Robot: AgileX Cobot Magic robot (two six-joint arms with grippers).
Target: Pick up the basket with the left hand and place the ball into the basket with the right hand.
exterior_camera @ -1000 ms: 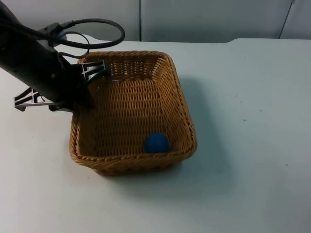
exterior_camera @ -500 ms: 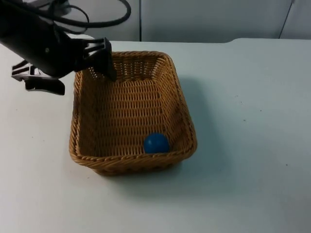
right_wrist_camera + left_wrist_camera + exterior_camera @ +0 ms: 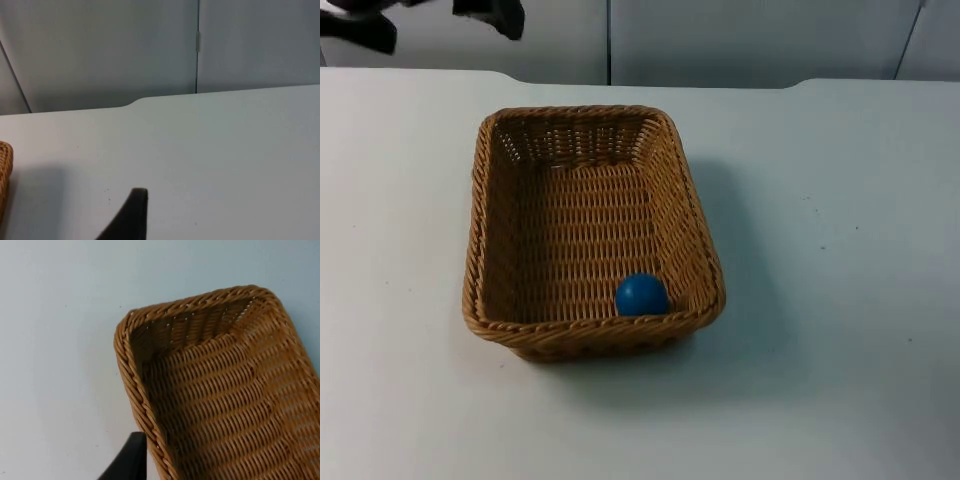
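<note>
White table top [image 3: 840,200] stretches back to a grey partition wall [image 3: 750,40]. From the top view, a rectangular woven wicker basket [image 3: 490,240] sits flat on the table, left of centre, with its long sides running away from the camera. A small blue ball [image 3: 642,295] lies inside it, against the near wall toward the basket's right corner. The left gripper [image 3: 420,18] hangs high above the table's far left edge, well apart from the basket and holding nothing; whether its jaws are spread or closed cannot be told from here. From the left wrist view, one corner of the basket and its braided rim lie below the camera, and a single black fingertip [image 3: 131,460] stands just outside the rim, not touching it; the other finger is out of frame, so the jaws' state is again uncertain. From the right wrist view, bare table runs to the partition wall, a sliver of the basket's edge shows at one side, and one black fingertip [image 3: 131,215] points over the table, carrying nothing; this arm waits, and its jaws cannot be judged either. The ball is already in the basket and the basket is set down, so the task looks finished; the likely remaining move is simply parking both arms clear.
</note>
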